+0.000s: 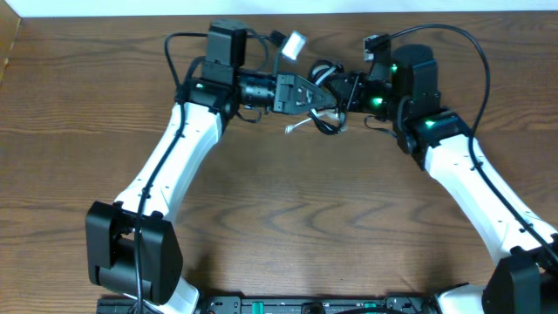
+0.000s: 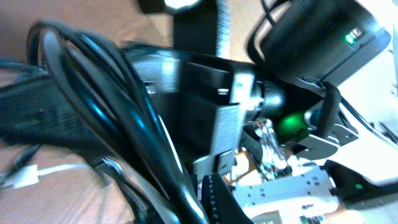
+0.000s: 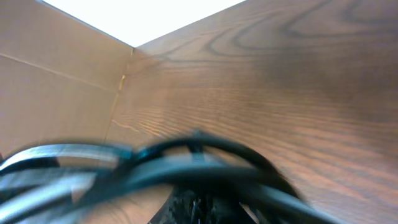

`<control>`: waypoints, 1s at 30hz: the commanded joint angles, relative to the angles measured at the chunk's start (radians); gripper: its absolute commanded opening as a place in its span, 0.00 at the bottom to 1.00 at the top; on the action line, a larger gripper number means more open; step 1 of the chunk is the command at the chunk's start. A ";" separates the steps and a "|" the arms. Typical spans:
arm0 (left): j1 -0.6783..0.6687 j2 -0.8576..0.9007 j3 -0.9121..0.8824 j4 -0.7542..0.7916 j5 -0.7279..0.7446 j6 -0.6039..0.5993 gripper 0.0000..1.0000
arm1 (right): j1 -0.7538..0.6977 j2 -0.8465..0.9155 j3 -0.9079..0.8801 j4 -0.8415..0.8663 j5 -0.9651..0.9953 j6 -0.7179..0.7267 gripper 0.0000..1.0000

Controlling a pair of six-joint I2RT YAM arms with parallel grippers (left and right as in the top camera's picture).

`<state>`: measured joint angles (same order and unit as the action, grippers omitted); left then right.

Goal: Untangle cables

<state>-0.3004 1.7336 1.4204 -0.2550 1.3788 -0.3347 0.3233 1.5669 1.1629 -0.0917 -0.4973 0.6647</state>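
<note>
Left hand (image 1: pixel 316 94) reaches in from the left at the far side of the counter (image 1: pixel 288 209). It's pinched closed with its tips right in the cables (image 1: pixel 324 105), though I can't make out exactly which strand it's got. The white cord (image 1: pixel 298 127) trails out just below that hand in the air above the wood. On the left wrist cam its plug (image 2: pixel 25 177) lies low on the left, with the black cord (image 2: pixel 137 118) looping thick right across the lens.

The tangle sits between the two hands, and a black loop sags below them. The right hand (image 1: pixel 342 92) comes in from the right, closed too, nearly tip to tip with the left one. Its own cam just shows blurry black cord (image 3: pixel 205 155) right under the lens, with a cardboard wall (image 3: pixel 56 93) behind.
</note>
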 commanded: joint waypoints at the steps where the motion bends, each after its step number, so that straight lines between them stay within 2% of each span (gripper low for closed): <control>1: -0.027 -0.009 0.005 0.003 0.073 0.024 0.07 | 0.016 0.022 0.004 0.020 0.055 0.102 0.01; 5: -0.022 -0.009 0.005 0.004 0.072 0.024 0.07 | 0.015 0.023 0.004 0.020 0.058 0.131 0.01; 6: -0.017 -0.009 0.005 0.004 0.072 0.024 0.07 | 0.011 0.023 0.004 0.015 0.057 0.132 0.04; 10: 0.009 -0.009 0.005 0.008 0.068 0.024 0.07 | -0.017 0.021 0.004 -0.022 0.024 0.131 0.46; 13: 0.035 -0.009 0.005 0.011 0.026 0.023 0.07 | -0.051 0.014 0.004 -0.034 -0.058 0.121 0.56; 19: 0.079 -0.009 0.005 0.010 -0.056 0.007 0.07 | -0.130 -0.023 0.004 -0.066 -0.214 0.092 0.56; 30: 0.104 -0.009 0.005 0.008 -0.055 0.027 0.07 | -0.208 -0.143 0.004 -0.086 -0.441 -0.095 0.53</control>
<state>-0.2028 1.7355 1.4193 -0.2508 1.3060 -0.3321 0.1390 1.4609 1.1622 -0.1726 -0.8425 0.6605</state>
